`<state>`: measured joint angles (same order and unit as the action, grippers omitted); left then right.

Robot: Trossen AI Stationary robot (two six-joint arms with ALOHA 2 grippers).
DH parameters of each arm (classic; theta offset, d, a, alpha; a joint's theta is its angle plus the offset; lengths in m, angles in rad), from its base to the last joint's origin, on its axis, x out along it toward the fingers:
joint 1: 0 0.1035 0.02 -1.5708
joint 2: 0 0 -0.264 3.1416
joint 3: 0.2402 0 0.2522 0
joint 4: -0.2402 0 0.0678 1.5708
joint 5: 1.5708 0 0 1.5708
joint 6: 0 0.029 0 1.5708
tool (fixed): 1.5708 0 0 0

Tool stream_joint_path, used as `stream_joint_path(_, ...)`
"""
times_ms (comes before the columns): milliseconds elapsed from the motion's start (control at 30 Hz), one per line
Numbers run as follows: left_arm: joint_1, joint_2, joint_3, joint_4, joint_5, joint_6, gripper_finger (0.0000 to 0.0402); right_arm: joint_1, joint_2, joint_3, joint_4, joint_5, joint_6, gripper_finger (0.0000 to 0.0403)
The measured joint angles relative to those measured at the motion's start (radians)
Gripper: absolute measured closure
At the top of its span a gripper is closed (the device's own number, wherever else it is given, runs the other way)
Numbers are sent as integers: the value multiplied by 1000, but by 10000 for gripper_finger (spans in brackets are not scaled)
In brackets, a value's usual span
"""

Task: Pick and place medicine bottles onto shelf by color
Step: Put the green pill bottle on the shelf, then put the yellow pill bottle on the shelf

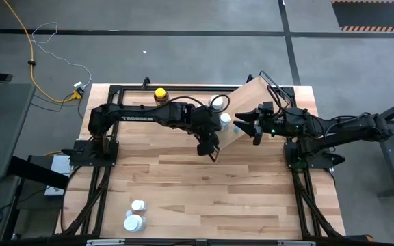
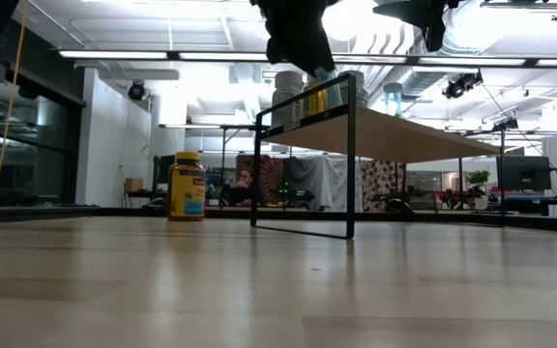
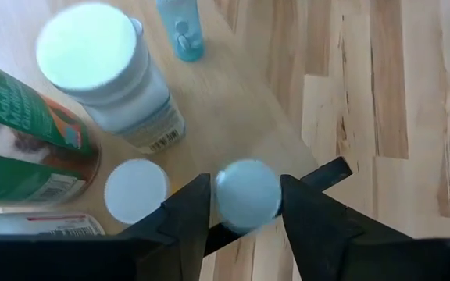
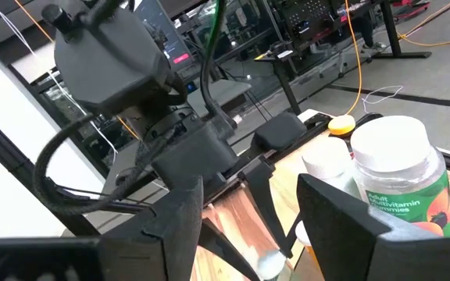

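Observation:
The light-wood shelf (image 1: 255, 102) stands at the table's far right, with several medicine bottles on its left end (image 2: 288, 95). My left gripper (image 3: 244, 207) slants down over that end, open. Its fingers stand close on either side of a small white-capped bottle (image 3: 247, 195), which stands upright near the board's edge. My right gripper (image 1: 243, 124) hangs level and open just right of it, holding nothing. An amber bottle with a yellow cap (image 1: 160, 94) stands on the table at the far edge. Two white bottles (image 1: 135, 213) stand near the front left. My left gripper has one finger (image 3: 190, 215) on each side of the small bottle, below its white cap (image 3: 247, 195), coming from above at a slant. The cap hides the bottle's sides, so I cannot tell whether the fingers touch it. The bottle stands upright on the shelf.
Close by on the shelf stand a large white-capped bottle (image 3: 104, 70), a green-labelled multivitamin bottle (image 3: 22, 133), a small white-capped one (image 3: 135, 190) and a teal bottle (image 3: 182, 31). The shelf's black wire frame (image 2: 351, 164) drops to the table. Bare tabletop (image 1: 211, 198) lies in front.

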<state>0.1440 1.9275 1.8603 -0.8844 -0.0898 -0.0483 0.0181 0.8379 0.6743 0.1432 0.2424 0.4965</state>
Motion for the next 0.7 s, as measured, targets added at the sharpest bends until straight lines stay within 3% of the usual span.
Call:
stream_joint_path(567, 1, 5, 1, -1, 10, -28, 231, 0, 0, 0, -5, -1, 0, 203)
stream_joint_path(700, 7, -14, 66, -92, 34, -27, 231, 0, 0, 0, -5, -1, -4, 203)
